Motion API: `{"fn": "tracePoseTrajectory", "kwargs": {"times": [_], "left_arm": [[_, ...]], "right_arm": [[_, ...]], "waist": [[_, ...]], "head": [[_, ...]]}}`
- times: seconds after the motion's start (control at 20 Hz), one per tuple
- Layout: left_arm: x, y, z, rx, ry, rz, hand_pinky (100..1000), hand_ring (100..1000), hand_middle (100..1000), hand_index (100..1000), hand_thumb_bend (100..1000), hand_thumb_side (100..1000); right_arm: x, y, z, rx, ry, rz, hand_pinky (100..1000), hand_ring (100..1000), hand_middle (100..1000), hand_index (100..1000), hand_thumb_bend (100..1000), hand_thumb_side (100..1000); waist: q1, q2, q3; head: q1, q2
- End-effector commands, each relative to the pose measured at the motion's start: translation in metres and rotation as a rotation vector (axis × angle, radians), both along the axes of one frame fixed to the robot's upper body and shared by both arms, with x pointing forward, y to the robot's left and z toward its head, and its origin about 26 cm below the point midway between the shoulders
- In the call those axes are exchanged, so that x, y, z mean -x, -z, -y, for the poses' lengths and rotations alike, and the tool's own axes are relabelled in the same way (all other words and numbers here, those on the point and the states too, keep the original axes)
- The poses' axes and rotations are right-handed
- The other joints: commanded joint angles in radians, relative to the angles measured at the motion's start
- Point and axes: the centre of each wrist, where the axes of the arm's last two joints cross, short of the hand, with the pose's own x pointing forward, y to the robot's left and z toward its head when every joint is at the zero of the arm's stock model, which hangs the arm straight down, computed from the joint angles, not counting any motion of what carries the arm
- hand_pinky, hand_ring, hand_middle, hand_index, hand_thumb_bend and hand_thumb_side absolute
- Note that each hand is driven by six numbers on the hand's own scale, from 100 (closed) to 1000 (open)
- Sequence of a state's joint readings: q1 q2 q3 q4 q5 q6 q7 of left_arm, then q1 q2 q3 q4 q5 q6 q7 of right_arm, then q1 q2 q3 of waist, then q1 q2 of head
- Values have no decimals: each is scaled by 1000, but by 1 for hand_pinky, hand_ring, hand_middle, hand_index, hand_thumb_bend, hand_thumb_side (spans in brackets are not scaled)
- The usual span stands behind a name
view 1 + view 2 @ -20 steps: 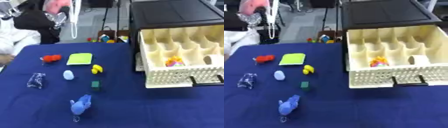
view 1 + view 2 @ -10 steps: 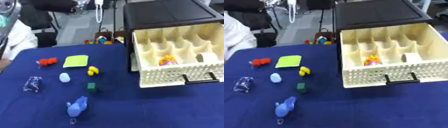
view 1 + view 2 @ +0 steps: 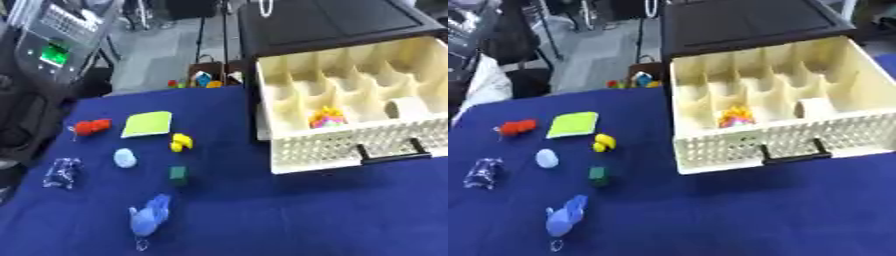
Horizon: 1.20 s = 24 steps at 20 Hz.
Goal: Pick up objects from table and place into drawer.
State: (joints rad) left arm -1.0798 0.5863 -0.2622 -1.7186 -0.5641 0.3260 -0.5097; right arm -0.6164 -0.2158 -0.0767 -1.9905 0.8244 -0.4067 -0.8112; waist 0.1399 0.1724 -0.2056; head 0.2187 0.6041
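A cream drawer (image 3: 772,145) with dividers stands pulled open from a black cabinet (image 3: 745,22) at the right. A multicoloured item (image 3: 735,116) and a pale roll (image 3: 813,106) lie in its compartments. On the blue table (image 3: 262,215) at the left lie a red toy (image 3: 91,127), a yellow-green pad (image 3: 147,123), a yellow toy (image 3: 180,142), a pale blue egg shape (image 3: 124,158), a dark green block (image 3: 178,173), a blue toy with a ring (image 3: 149,216) and a clear wrapped packet (image 3: 62,172). The left hand shows at the upper left.
Small colourful objects (image 3: 201,81) sit on the floor beyond the table's far edge. The left arm, with a green display (image 3: 57,37), shows at the far left. Bare blue cloth lies in front of the drawer.
The whole picture has shifted as the head moved; the drawer and objects keep their places relative to one another. Nothing on the table has visibly moved.
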Motion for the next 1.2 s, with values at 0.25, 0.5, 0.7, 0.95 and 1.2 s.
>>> {"fn": "tracePoseTrajectory", "kwargs": {"times": [0.25,0.5,0.7,0.95,1.2], "left_arm": [[-12,-4,9,23,14,15,344,450,424,570,100,672],[-14,-3,10,26,17,14,337,448,418,566,100,665],[-29,10,30,53,53,-54,368,468,435,587,158,663],[-44,27,40,28,89,-108,390,485,445,604,264,670],[-50,34,41,24,130,-149,430,518,478,631,469,692]], "right_arm": [[3,-11,-2,14,-27,61,638,702,677,767,100,1000],[3,-11,-2,13,-28,62,639,702,676,767,100,1000],[3,-13,-5,3,-44,72,639,701,675,767,100,1000],[3,-14,-5,-7,-53,78,640,701,675,767,100,1000],[3,-15,-5,-11,-53,79,640,701,674,766,100,1000]], "waist": [[2,-7,-14],[3,-6,-15],[13,11,-38],[14,16,-46],[15,18,-48]], "head": [[17,-19],[19,-20],[36,-30],[39,-32],[37,-33]]}}
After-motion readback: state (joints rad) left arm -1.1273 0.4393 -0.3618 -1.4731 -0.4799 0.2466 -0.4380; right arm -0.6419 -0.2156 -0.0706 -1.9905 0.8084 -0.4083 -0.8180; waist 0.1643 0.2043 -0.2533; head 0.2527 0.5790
